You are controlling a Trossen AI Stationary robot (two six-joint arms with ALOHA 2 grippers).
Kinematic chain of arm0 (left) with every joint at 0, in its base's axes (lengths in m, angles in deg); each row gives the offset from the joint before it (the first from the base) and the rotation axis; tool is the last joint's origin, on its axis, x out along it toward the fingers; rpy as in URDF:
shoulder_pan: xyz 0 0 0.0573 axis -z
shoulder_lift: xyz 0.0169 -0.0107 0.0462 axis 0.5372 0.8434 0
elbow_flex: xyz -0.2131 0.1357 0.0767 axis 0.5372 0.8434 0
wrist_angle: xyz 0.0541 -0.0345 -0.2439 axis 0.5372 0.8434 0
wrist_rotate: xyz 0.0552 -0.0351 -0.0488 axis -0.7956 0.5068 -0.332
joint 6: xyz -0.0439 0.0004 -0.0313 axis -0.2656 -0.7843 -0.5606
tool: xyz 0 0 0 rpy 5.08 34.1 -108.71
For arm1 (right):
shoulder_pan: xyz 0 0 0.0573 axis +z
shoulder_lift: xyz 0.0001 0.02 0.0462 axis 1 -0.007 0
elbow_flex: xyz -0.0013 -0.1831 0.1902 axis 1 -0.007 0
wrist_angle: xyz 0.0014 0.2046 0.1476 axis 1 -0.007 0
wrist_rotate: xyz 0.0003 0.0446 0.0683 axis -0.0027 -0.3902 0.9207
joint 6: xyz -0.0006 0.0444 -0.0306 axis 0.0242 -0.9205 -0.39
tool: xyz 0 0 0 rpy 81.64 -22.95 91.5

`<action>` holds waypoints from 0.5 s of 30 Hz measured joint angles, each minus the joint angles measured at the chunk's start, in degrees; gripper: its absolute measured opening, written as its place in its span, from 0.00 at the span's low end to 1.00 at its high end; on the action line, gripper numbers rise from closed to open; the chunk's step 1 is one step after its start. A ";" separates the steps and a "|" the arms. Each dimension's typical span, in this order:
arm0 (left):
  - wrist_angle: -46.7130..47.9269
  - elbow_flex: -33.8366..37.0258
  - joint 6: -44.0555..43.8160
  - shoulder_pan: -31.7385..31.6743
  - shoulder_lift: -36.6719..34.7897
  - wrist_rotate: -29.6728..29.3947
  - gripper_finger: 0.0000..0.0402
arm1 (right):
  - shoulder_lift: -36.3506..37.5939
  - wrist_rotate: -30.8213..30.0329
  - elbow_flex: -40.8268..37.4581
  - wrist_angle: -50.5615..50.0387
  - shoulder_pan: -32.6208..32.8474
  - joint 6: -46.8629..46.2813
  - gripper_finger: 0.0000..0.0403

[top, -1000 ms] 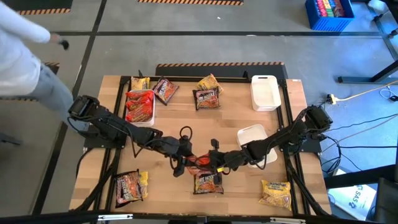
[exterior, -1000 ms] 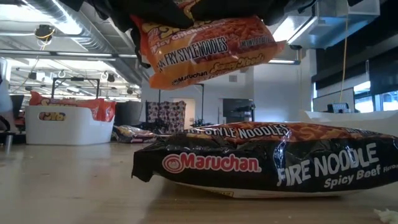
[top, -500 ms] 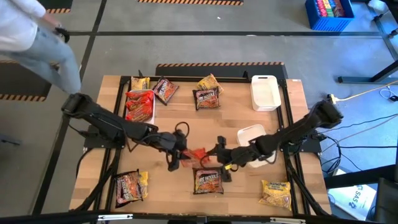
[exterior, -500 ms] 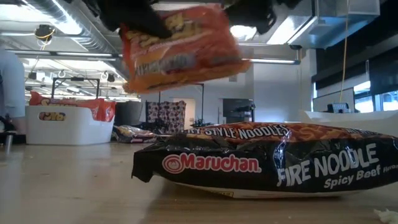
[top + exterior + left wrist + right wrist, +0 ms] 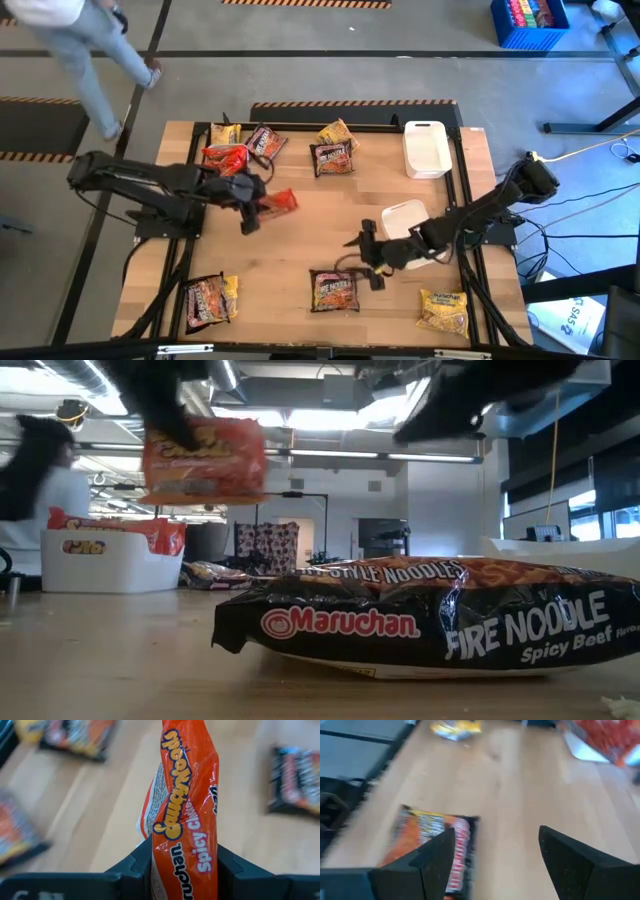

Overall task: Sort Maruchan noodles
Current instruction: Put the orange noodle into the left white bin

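Note:
My left gripper (image 5: 258,203) is over the table's left half, shut on a red-orange Maruchan packet (image 5: 282,202), which shows raised in the low view (image 5: 205,458). My right gripper (image 5: 365,250) hovers open right of centre, near a dark Fire Noodle packet (image 5: 335,290) lying flat on the table (image 5: 430,622). That dark packet also shows past the right fingers (image 5: 427,852). A white tray (image 5: 228,185) at the far left holds red-orange packets (image 5: 224,160). My left gripper pinches the red-orange packet between its two fingers (image 5: 140,867) at one end (image 5: 185,862). The rest of the packet sticks out ahead of the fingers, toward the table's right. It is lifted clear of the table, and its wrapper is squeezed narrow where the fingers meet it.
More packets lie along the far edge: yellow (image 5: 225,133), dark (image 5: 266,143), yellow (image 5: 337,132), dark (image 5: 332,158). Two white trays (image 5: 425,148) (image 5: 403,215) stand on the right. A dark and a yellow packet (image 5: 210,298) lie near left, another yellow one (image 5: 445,310) near right. A person (image 5: 85,50) walks beyond the far left corner.
Both grippers were at the red-orange packet in the table's middle. My left gripper has carried it up and toward the left and far edges, near the tray of red-orange packets. My right gripper has let go of it and drawn back a little toward the right.

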 joint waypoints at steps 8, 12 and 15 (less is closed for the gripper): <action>26.38 -8.97 0.87 -7.69 -0.97 -4.24 0.28 | 0.00 11.58 -3.71 3.95 -9.81 1.79 0.67; 36.74 -10.84 0.90 -9.80 -0.72 -5.17 0.28 | 0.00 17.43 -3.73 4.06 -13.39 4.27 0.67; 39.14 -10.17 1.07 -11.35 -0.72 -6.46 0.28 | 0.00 19.45 -3.73 4.48 -14.99 5.71 0.67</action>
